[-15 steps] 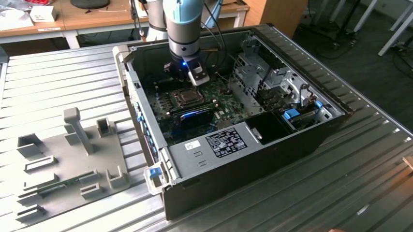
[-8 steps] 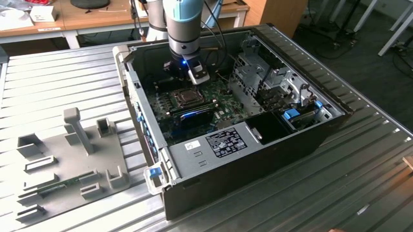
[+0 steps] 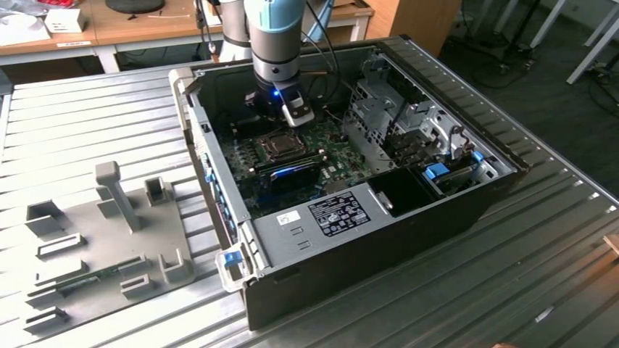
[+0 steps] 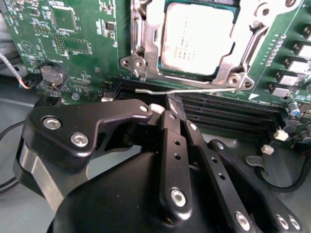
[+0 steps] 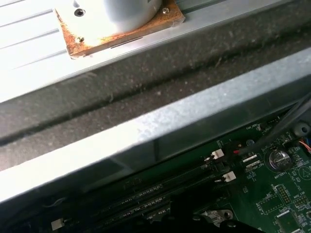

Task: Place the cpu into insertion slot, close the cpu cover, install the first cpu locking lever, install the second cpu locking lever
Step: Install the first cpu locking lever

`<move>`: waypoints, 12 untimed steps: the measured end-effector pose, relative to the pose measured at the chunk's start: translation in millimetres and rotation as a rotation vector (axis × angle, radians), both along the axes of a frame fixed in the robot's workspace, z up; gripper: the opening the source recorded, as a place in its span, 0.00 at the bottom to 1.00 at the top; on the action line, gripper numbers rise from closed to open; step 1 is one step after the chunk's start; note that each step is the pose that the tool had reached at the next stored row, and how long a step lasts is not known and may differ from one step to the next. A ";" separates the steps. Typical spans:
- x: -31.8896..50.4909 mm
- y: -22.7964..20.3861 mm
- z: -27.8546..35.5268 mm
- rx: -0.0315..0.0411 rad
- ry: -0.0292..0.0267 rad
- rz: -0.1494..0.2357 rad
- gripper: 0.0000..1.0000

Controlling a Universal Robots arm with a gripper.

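One ribbed metal table [image 3: 87, 123], with wooden desks [image 3: 145, 29] behind, bears one open computer case [image 3: 454, 217] and one grey tray [image 3: 106, 239]. The single chip [image 4: 197, 36] sits in its socket [image 4: 131, 62] under the lowered cover [image 4: 150, 34]. The pincer [image 4: 170, 104], closed on nothing, hovers beside one thin lever [image 4: 184, 90], with case walls close by.

Grey case wall [image 5: 160, 126] beside long black memory slots [image 5: 146, 199]; green circuit board [image 5: 279, 204] with a round coin battery [image 5: 278, 158]
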State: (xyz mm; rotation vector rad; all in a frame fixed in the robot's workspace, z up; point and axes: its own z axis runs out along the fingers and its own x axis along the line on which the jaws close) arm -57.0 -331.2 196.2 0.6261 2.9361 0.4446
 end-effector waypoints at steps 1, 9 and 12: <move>0.0 0.0 0.0 0.0000 0.0000 0.000 0.10; -0.1 0.0 7.6 0.0220 -0.0001 0.000 0.10; 0.0 0.0 12.8 0.0277 -0.0001 0.000 0.10</move>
